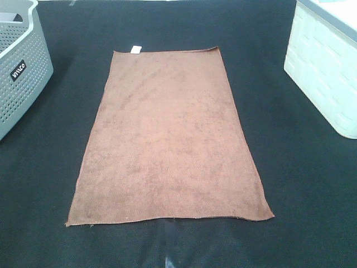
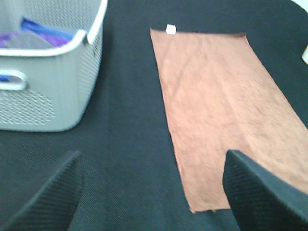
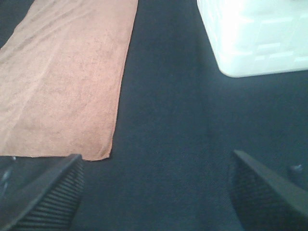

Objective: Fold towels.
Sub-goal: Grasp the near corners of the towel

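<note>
Across the centre of the overhead frame the brown towel (image 1: 170,139) lies spread flat and unfolded on the black table cover (image 1: 301,184), one short edge toward the bottom of the picture and the other toward the top. It sits well apart from the grey perforated basket (image 1: 22,72) at upper left and the white bin (image 1: 323,72) at upper right. My left gripper (image 2: 151,161) and my right gripper (image 3: 156,159) both hang with fingers spread wide and nothing between them, both still high above the table. The risk I judge largest is an uneven pick: if one side bites its corner and the other misses or closes late, the cloth will drag and skew, and the fold will land crooked. Closing too low could also catch the table cover along with the hem. A shallow pinch on such soft pile may slip as I lift. The towel itself looks like rust-toned terry, matte and faintly mottled, almost free of wrinkles. It has a small white tag (image 1: 134,49) at the far short edge and a slight curl at the far right corner. Its near edge runs nearly straight.
</note>
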Motion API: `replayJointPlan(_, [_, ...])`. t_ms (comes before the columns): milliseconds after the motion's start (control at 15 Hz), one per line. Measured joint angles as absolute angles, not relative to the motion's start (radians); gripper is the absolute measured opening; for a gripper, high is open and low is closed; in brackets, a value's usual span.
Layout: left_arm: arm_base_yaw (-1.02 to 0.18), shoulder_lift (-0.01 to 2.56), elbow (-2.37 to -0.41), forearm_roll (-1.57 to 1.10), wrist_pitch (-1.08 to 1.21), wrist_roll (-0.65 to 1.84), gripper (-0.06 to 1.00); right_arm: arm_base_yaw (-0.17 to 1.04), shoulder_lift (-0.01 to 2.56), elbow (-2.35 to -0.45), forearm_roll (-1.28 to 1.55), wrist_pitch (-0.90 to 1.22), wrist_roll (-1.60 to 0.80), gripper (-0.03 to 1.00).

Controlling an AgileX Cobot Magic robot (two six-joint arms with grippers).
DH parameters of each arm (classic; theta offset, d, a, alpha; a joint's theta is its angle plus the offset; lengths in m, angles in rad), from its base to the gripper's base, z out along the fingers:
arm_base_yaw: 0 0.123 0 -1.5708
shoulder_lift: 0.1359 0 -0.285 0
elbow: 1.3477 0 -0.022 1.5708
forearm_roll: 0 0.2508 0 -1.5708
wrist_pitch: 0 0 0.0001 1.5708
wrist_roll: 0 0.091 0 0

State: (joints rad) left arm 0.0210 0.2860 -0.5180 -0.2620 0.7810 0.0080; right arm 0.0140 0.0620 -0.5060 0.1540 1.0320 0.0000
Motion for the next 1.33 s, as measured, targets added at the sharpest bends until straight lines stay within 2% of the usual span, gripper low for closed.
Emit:
replayJointPlan(133, [0.021,0.313,-0.518,-0.280,0.779,0.008,0.76,0.014,0.104,-0.506,0.155,1.025,0.017,0.77])
replayJointPlan(333, [0.021,0.549,-0.518,-0.476,0.766,0.036,0.76,0.014,0.297,-0.523,0.205,1.019,0.034,0.77])
replayJointPlan(600, [0.021,0.864,-0.518,-0.694,0.761,0.269,0.76,0.014,0.660,-0.547,0.333,0.959,0.010,0.77])
replayJointPlan(933, [0.021,1.205,-0.518,-0.899,0.678,0.506,0.76,0.014,1.068,-0.549,0.502,0.828,-0.226,0.77])
replayJointPlan(1067, [0.021,1.261,-0.518,-0.932,0.674,0.547,0.76,0.014,1.168,-0.549,0.564,0.794,-0.306,0.77])
replayJointPlan(1333, [0.021,1.479,-0.519,-1.140,0.649,0.785,0.76,0.014,1.373,-0.549,0.753,0.698,-0.512,0.77])
